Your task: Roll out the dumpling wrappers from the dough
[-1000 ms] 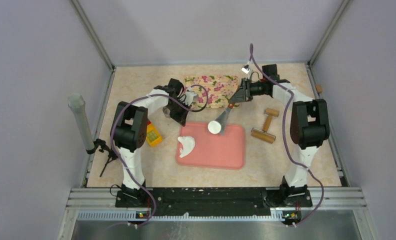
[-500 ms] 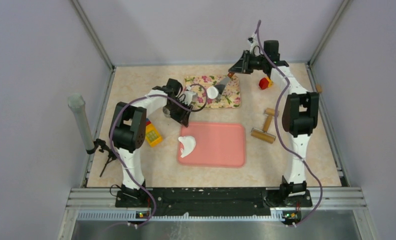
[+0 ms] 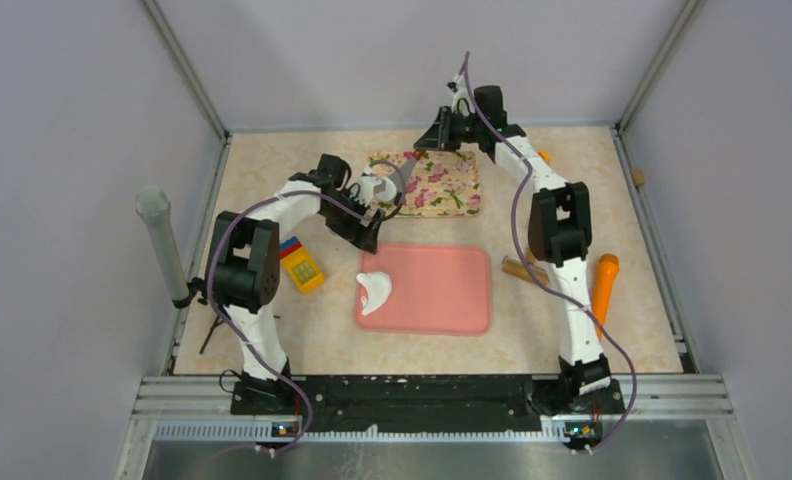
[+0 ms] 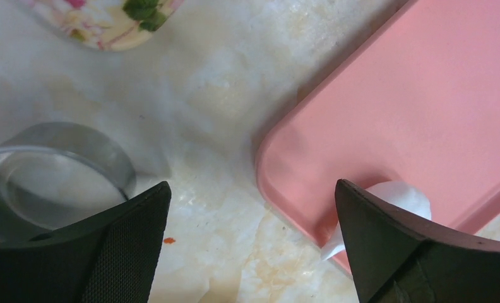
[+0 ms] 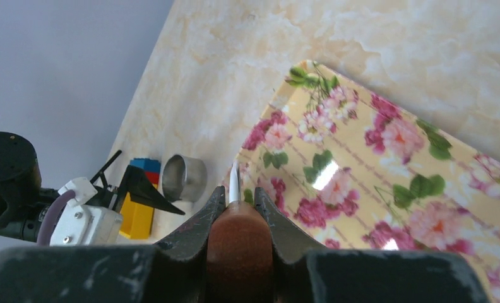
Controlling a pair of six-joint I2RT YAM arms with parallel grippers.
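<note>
l gripper (image 4: 252, 189) spread wide, empty, btwn metal ring (image 4: 77, 136) & pink mat (image 4: 424, 95); r gripper (image 5: 240, 192) clamped on brown handle (image 5: 238, 243) over floral tray (image 5: 374, 170)

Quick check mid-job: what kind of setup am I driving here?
Likely a lab test cell staged as a kitchen counter: plain walls on an aluminium frame, marble-look tabletop, a pink mat with dough.
</note>
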